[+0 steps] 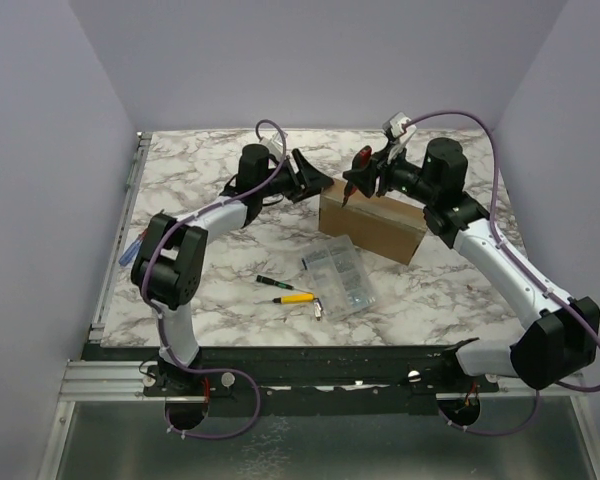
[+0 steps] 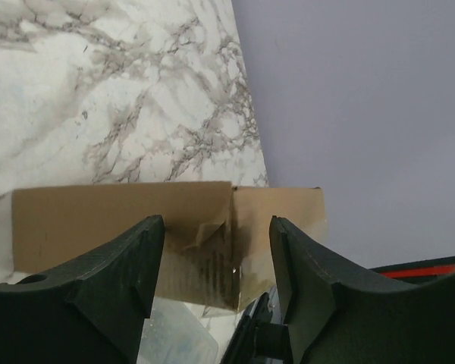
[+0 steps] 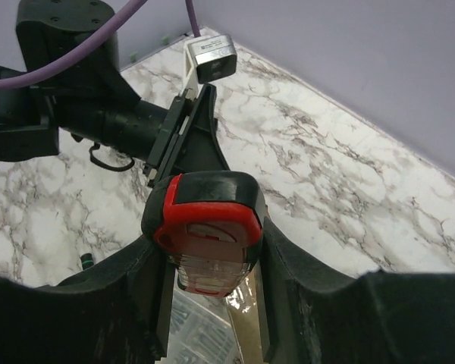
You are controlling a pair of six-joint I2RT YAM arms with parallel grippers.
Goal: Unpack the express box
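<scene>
The express box (image 1: 372, 228), plain brown and closed, sits right of centre on the marble table (image 1: 205, 185). At its far left corner the right gripper (image 3: 212, 265) is clamped on a red-and-black utility knife (image 3: 208, 220). The left gripper (image 2: 216, 227) is spread apart, facing the box's end. A clear case (image 1: 338, 278) lies just in front.

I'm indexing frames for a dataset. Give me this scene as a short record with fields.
express box: brown cardboard, lid down, on the marble table, right of centre
right gripper: shut on a red-and-black cutter, above the box's left end
left gripper: open, empty, facing the box's left end
clear case: on the table, just in front of the box
loose tools: yellow-handled tool and dark screwdriver, left of the case
</scene>
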